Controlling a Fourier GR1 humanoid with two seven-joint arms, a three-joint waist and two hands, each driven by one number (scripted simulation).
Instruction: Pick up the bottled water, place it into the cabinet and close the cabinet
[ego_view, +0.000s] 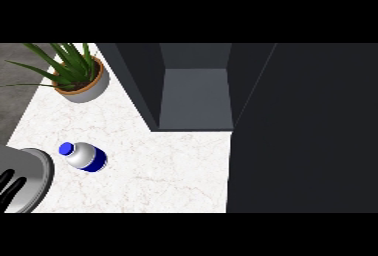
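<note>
1. The left forearm (29, 172) is a smooth, rounded grey shell, paler across its middle and shaded darker along its curved edge.
2. The left hand (10, 189) is black against the grey; only part of it shows at the view's left edge.
3. Its fingers (6, 176) are slim dark strips.

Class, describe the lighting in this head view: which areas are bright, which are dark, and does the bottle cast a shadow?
Head view: the white counter is evenly bright, without glare; the bottled water casts no clear shadow on it; the open cabinet is dim grey inside; the panel at the right is almost black.
</note>
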